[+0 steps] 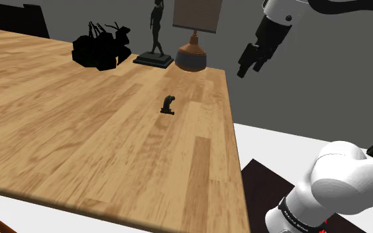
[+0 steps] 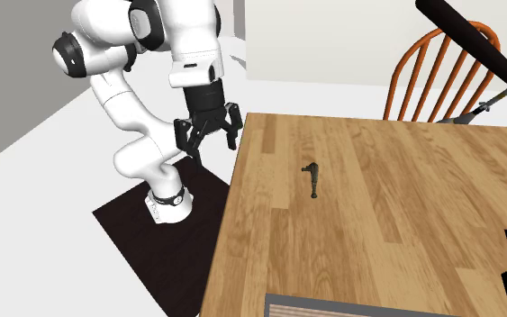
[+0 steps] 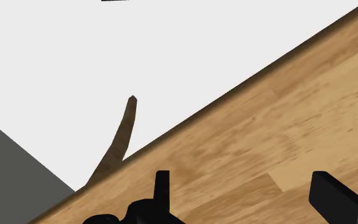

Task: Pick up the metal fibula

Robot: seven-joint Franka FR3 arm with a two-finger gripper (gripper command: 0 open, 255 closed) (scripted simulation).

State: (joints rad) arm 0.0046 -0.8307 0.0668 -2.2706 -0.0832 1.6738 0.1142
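Dark and small, the fibula [image 1: 168, 104] is lying on the wooden surface [image 1: 79, 132], a little in from its long edge. The jaws are standing apart, gripping nothing, and hanging above that edge, well apart from the fibula, on the second exterior view's left.

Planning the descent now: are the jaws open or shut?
Open. In the wrist view the two black fingers stand well apart, with table showing between them and nothing clasped.
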